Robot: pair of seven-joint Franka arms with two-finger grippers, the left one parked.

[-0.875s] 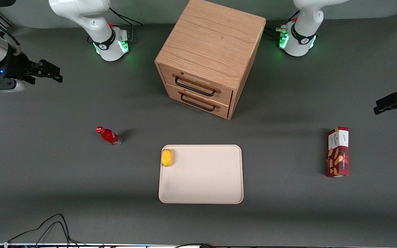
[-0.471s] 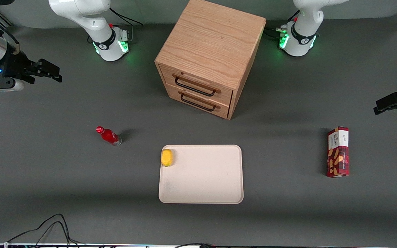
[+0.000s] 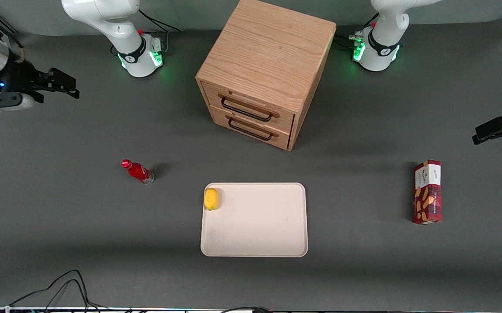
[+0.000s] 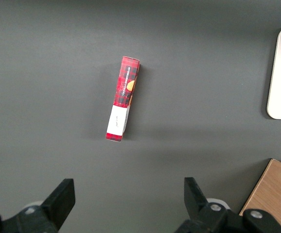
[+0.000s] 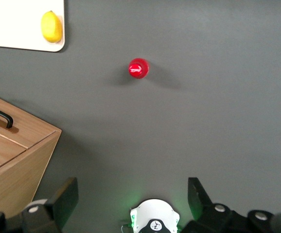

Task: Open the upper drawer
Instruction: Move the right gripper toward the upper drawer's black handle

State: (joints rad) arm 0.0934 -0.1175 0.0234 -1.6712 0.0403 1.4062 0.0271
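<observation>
The wooden cabinet point(image 3: 268, 52) stands at the middle of the table with its front turned toward the front camera. The upper drawer point(image 3: 286, 118) is shut flush, its thin black handle point(image 3: 245, 109) above the lower drawer's handle point(image 3: 249, 129). My gripper point(image 3: 66, 84) hovers above the table toward the working arm's end, well apart from the cabinet. It is open and holds nothing, its fingers point(image 5: 67, 199) spread wide. The right wrist view catches a corner of the cabinet point(image 5: 14, 160) and one end of a black handle point(image 5: 2, 116); which drawer's I cannot tell.
A red bottle point(image 3: 138, 171) stands on the table between my gripper and the tray, nearer the front camera than the cabinet. A cream tray point(image 3: 255, 243) holds a lemon point(image 3: 211, 198). A red biscuit box point(image 3: 427, 191) lies toward the parked arm's end. Cables trail along the front edge.
My gripper has shifted slightly away from the front camera. The drawers and the other objects have not moved.
</observation>
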